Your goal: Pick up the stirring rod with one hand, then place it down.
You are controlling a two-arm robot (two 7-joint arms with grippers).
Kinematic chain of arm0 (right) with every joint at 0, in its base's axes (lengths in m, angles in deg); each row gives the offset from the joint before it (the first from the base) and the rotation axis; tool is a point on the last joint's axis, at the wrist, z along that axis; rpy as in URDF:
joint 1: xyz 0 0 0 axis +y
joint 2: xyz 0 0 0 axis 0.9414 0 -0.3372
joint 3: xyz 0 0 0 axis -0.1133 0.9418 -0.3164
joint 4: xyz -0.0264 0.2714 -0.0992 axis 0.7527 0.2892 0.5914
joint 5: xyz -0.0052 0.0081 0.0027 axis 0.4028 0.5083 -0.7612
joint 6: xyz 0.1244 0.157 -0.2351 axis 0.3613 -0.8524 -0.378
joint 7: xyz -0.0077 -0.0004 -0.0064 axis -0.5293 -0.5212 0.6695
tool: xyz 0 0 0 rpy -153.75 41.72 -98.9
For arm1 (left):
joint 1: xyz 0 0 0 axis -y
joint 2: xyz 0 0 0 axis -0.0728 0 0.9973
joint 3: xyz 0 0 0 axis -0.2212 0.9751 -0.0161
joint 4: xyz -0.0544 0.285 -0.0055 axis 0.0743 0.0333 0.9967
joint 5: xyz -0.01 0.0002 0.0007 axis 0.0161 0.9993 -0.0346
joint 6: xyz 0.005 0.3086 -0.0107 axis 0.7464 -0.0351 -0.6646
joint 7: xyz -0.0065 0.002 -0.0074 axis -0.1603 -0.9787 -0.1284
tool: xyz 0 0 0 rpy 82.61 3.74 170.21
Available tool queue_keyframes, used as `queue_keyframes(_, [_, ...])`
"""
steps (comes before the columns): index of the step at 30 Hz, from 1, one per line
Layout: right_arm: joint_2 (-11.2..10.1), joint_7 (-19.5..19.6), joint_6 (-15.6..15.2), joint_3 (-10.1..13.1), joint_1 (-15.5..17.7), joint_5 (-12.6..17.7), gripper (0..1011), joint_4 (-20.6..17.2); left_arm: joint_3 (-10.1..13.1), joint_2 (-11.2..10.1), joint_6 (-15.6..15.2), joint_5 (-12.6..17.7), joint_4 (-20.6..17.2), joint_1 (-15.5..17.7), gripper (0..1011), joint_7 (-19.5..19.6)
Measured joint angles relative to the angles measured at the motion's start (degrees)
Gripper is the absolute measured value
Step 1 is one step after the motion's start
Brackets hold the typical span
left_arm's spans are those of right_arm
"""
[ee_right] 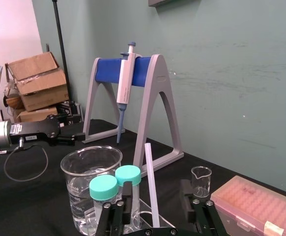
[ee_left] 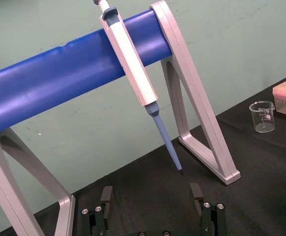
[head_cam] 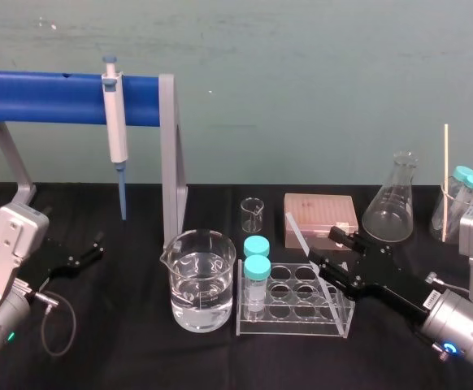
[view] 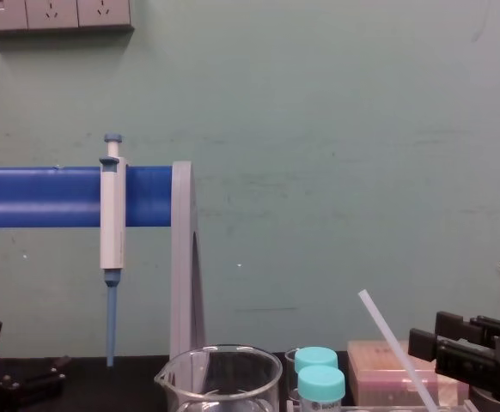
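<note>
The stirring rod is a translucent white stick leaning in the clear tube rack, its top tilted toward the back left. My right gripper reaches in from the right at the rod's height. In the right wrist view the rod stands in the gap of this gripper, and both black fingers are well apart from it, so it is open. From the chest the rod slants up just left of the gripper. My left gripper rests open at the far left of the table.
Two teal-capped vials stand in the rack beside a water beaker. Behind are a small beaker, a pink box and a conical flask. A pipette hangs on the blue stand. A thin pale stick stands at far right.
</note>
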Motion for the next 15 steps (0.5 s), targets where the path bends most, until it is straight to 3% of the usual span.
queue_keyframes(9, [0.0,0.4,0.0,0.3,0.0,0.0,865,-0.3,0.0,0.0,0.0,0.0,0.0,0.0,1000,0.0])
queue_keyframes(13, [0.4,4.4,0.1,1.9,0.7,-1.1,978,-2.0,0.0,0.0,0.0,0.0,0.0,0.0,1000,0.0])
queue_keyframes(15, [1.1,9.7,0.1,3.7,1.8,-3.1,1002,-3.6,0.0,0.0,0.0,0.0,0.0,0.0,1000,0.0])
